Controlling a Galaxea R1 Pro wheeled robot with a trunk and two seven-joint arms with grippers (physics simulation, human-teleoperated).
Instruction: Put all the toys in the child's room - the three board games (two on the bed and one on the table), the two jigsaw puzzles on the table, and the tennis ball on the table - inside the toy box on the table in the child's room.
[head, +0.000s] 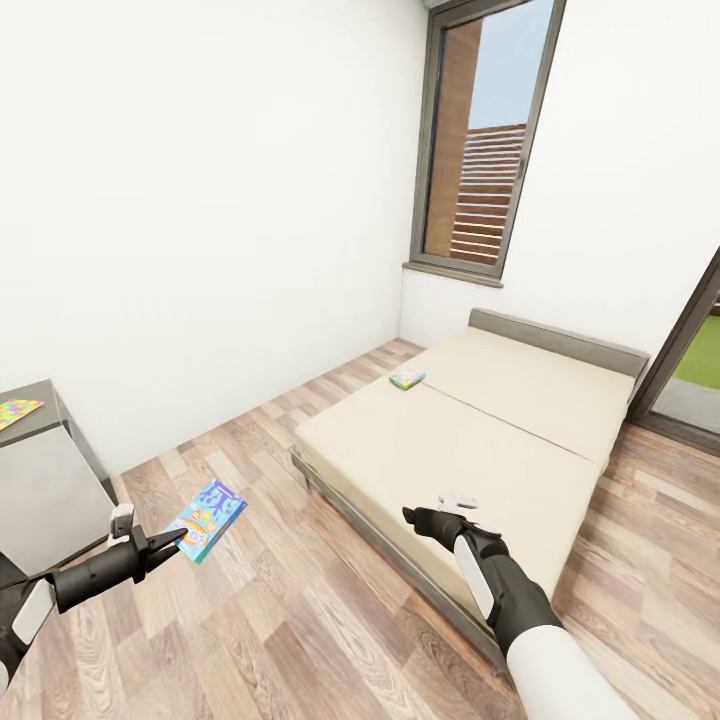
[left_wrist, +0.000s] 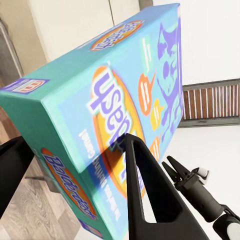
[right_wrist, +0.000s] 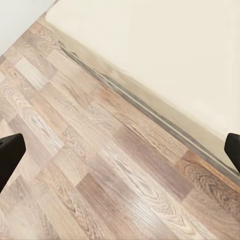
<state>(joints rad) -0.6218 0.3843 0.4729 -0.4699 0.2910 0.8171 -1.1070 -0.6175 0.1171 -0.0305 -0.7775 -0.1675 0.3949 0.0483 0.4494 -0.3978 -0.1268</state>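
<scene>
My left gripper (head: 170, 541) is shut on the blue cartoon board game (head: 208, 519), held above the wood floor left of the bed (head: 520, 420). In the left wrist view the blue box (left_wrist: 115, 105) sits tilted between the dark fingers (left_wrist: 147, 200). A pale green board game (head: 407, 378) lies on the bed's far left edge. My right gripper (head: 412, 517) is open with nothing in it, over the bed's near corner; its fingertips stand wide apart (right_wrist: 120, 155) above floor and bed edge. A multicoloured jigsaw puzzle (head: 16, 410) lies on grey-topped furniture at far left. The toy box is out of view.
The grey-topped furniture (head: 45, 480) stands at the left edge; I cannot tell whether it is the table. White walls close the left and back, with a tall window (head: 480, 140) behind the bed. A glass door (head: 690, 370) is at the right. Wood floor (head: 280, 620) lies between me and the bed.
</scene>
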